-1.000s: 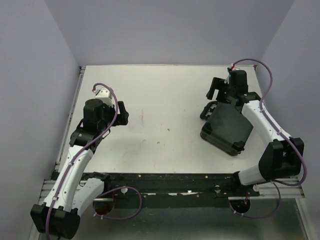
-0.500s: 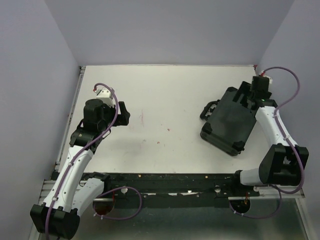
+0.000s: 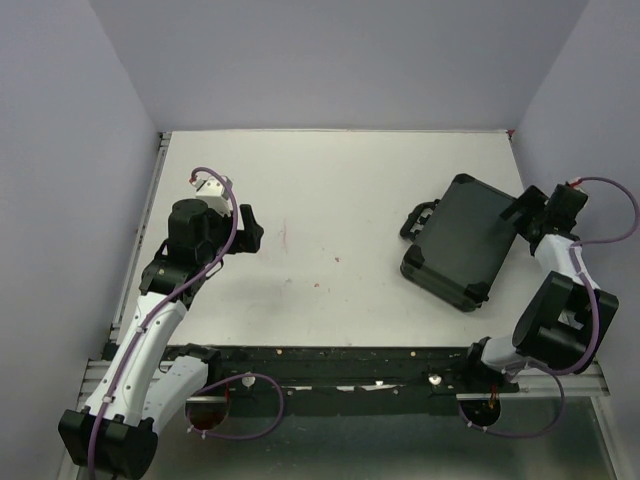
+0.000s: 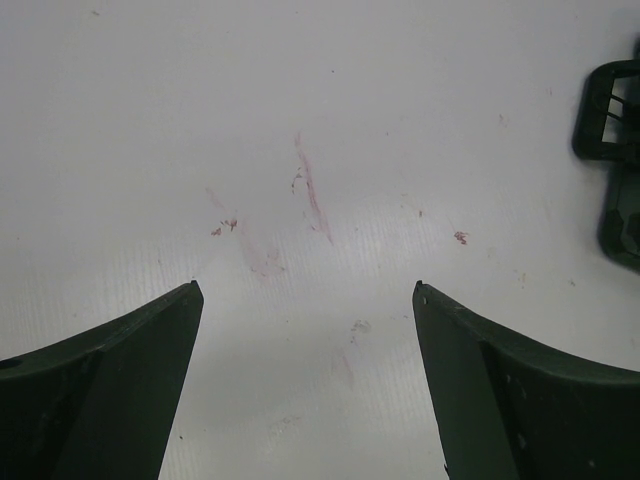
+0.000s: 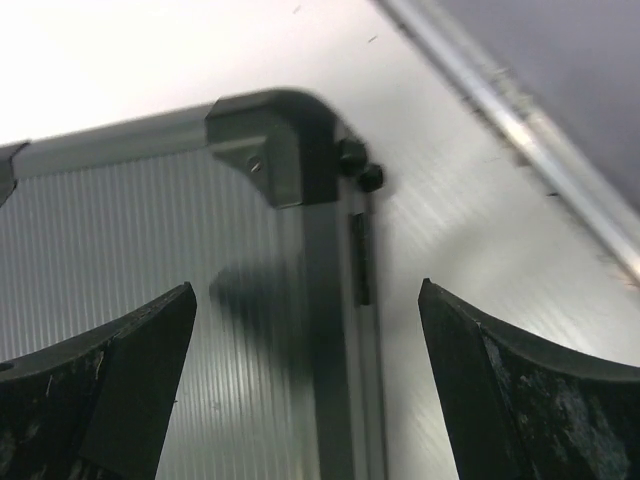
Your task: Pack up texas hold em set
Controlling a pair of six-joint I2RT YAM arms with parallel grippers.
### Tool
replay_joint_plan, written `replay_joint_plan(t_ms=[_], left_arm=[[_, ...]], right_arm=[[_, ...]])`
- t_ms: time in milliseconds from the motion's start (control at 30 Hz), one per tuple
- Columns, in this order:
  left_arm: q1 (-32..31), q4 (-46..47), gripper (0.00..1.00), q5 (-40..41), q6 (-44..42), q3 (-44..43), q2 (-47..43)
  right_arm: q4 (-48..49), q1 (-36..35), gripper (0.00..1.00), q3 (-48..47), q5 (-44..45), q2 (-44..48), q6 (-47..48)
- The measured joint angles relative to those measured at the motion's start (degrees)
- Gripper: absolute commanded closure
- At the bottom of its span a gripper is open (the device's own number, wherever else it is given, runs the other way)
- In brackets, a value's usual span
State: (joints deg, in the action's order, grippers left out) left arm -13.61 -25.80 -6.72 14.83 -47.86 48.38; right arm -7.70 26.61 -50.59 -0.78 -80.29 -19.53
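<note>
The black rectangular case [image 3: 462, 240] lies shut at the right of the white bench [image 3: 330, 190], so packing seems nearly done, perhaps only the fastening remains, and the left tool [image 4: 305, 290] and right tool [image 5: 305, 290] both gape wide, empty

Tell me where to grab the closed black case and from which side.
Take the carry handle, the thin loop jutting from the case on the edge that faces the middle of the table. The case lies flat and closed, likely too broad for a claw. Come from the left with the open left claw; the right claw sits over a corner of the opposite edge.
</note>
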Motion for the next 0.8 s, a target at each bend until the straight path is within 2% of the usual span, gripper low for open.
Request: replay_joint_plan(t_ms=[167,433,800], left_arm=[[-0.02,0.0,0.06,-0.04,0.0,0.0,-0.15],[-0.02,0.0,0.06,-0.31,-0.02,0.0,-0.17],[-0.48,0.02,0.07,-0.81,0.17,0.02,-0.28]], right_arm=[[6.4,0.26,0.01,2.67,-11.04,-3.67,0.2],[13.25,0.83,0.04,1.68,-21.44,-8.39,2.82],[15.23,-11.19,0.04,-2.82,-21.42,-13.53,9.2]])
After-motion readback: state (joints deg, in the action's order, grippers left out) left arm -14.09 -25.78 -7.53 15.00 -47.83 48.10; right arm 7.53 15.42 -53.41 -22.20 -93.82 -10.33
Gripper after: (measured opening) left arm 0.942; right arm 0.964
